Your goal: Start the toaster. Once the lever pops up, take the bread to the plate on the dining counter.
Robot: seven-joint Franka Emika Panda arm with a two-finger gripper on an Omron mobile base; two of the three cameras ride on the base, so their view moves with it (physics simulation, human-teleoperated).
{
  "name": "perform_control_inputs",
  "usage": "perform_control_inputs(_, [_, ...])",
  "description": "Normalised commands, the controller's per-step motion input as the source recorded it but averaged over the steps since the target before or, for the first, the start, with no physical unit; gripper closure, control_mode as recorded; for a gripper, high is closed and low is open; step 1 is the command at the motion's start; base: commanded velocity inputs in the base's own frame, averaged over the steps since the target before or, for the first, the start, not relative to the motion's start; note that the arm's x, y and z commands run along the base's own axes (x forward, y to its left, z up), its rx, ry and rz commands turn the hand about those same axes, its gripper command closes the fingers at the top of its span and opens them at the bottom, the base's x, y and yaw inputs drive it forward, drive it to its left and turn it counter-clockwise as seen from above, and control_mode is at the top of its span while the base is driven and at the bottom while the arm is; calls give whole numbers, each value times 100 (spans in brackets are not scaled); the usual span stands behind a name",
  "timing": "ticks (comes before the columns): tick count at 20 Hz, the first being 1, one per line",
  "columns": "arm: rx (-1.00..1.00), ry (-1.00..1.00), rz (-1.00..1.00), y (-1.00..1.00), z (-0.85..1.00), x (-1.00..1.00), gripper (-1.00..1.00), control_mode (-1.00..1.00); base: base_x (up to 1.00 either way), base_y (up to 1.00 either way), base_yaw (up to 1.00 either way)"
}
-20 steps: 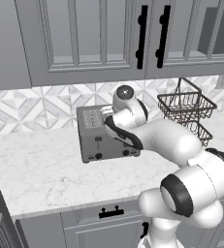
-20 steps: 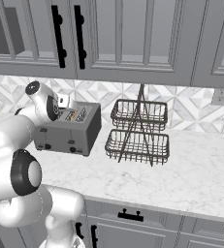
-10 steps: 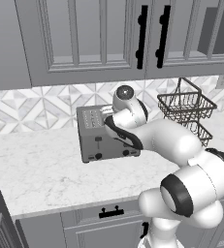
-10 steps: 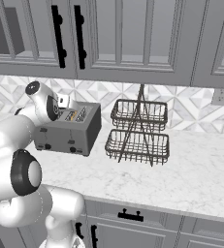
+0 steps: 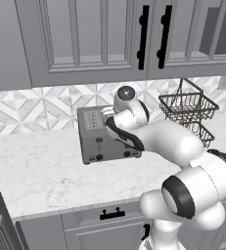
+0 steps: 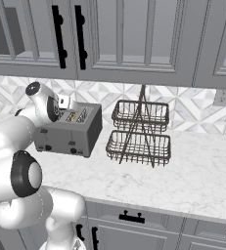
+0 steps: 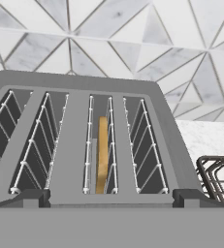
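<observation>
The bread [image 7: 102,154] stands edge-on in the toaster's [image 5: 108,135] third slot from the left, at 6 o'clock of the hand view, on the tabletop [image 5: 41,171] by the backsplash. Nothing has shifted over the last second (so the pick-up looks not yet begun). The arm hangs folded above the slots, gripper fully spread, empty.

No readable text, labels, brands or numbers anywhere; toaster [image 5: 107,136] front plain, knobs unmarked.
</observation>
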Motion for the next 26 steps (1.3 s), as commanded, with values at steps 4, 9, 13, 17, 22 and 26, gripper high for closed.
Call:
perform_control_inputs(4, [0,0,0,0,0,0,-100,-100,0,0,0])
perform_control_inputs(9, [0,0,0,0,0,0,-100,-100,0,0,0])
perform_control_inputs(13, [0,0,0,0,0,0,-100,-100,0,0,0])
perform_control_inputs(17, [0,0,0,0,0,0,-100,-100,0,0,0])
perform_control_inputs(22, [0,0,0,0,0,0,-100,-100,0,0,0])
perform_control_inputs(26, [0,0,0,0,0,0,-100,-100,0,0,0])
